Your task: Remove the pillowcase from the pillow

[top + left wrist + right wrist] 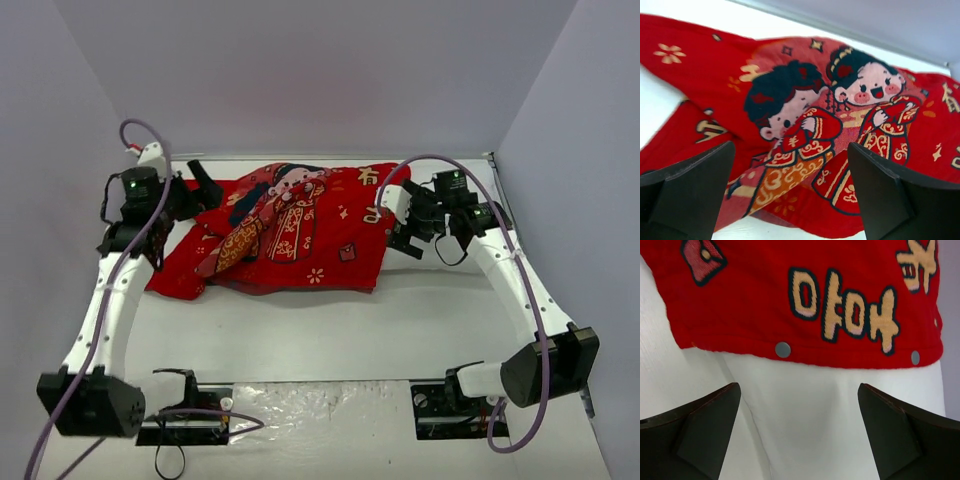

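Note:
The red pillowcase [300, 235], printed with two cartoon figures and gold characters, lies crumpled across the back of the table. My left gripper [202, 188] is open at its left end; the left wrist view shows the printed figures [790, 100] between the empty spread fingers [790, 147]. My right gripper [405, 225] is open at the case's right end. In the right wrist view the case's open edge [805, 295] has metal snaps [783, 349], and the white pillow [830, 410] sticks out from under it, lying between the spread fingers [799, 387]. The case covers the rest of the pillow.
The white table [330, 330] is boxed in by pale walls at the left [50, 200], back and right [590, 200]. The arm bases [190, 410] sit at the near edge beside a crinkled plastic sheet [320, 410]. A cable loops over each arm.

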Tool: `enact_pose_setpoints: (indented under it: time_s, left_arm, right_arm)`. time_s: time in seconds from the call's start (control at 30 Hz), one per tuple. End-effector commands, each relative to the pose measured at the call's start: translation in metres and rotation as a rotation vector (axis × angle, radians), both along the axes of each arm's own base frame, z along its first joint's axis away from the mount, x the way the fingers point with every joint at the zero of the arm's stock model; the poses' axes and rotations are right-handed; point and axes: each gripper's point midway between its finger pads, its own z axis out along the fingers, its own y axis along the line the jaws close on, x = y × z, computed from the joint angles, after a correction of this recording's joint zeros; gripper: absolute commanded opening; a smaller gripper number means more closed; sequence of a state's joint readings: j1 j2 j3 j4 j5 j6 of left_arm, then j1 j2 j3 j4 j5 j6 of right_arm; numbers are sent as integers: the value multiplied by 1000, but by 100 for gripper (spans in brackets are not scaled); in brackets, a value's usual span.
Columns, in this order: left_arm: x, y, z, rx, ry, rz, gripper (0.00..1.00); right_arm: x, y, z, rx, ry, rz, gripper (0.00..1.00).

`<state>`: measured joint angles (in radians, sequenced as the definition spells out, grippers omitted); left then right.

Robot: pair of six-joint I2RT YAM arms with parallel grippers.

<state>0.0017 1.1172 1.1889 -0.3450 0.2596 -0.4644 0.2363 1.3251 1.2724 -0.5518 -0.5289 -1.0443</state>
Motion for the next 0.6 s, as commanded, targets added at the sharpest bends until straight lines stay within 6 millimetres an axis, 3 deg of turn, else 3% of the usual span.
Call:
enact_pose_setpoints:
  time_s: [0.0, 0.07, 0.13, 0.17, 0.2, 0.3, 0.33, 0.37, 0.4, 0.43, 0.47, 0.57]
  left_arm:
    - [34, -33, -14, -25, 28, -92, 94]
    - [53, -55, -32, -2, 72, -162, 94]
    - [64, -80, -33, 13, 73, -241, 94]
    - [74, -90, -54, 25, 120, -270, 94]
    - [78, -100, -60, 38, 130, -296, 94]
    - [93, -123, -89, 82, 179, -343, 95]
    - [97, -128, -97, 76, 192, -348, 99]
    - [102, -133, -112, 67, 219, -357, 89]
    - [104, -139, -114, 46, 218, -381, 79]
    - [106, -142, -120, 30, 229, -386, 49]
    - [108, -144, -130, 22, 250, -392, 35]
    - [110, -144, -130, 10, 249, -396, 3]
  right_arm:
    - [17, -18, -1, -82, -63, -52, 100]
    - [18, -23, -10, -147, -77, -23, 100]
    - [17, -33, -28, -240, -80, 21, 99]
    - [18, -37, -34, -271, -78, 30, 97]
    - [16, -42, -48, -308, -54, 35, 96]
    - [17, -44, -71, -330, 10, 32, 82]
    - [17, -46, -78, -326, 35, 6, 70]
    - [21, -46, -81, -316, 44, -14, 63]
    - [24, -48, -89, -311, 71, -33, 44]
    - [28, -48, -90, -295, 77, -56, 35]
    - [31, -48, -92, -262, 96, -100, 25]
    - [44, -57, -88, -183, 121, -189, 3]
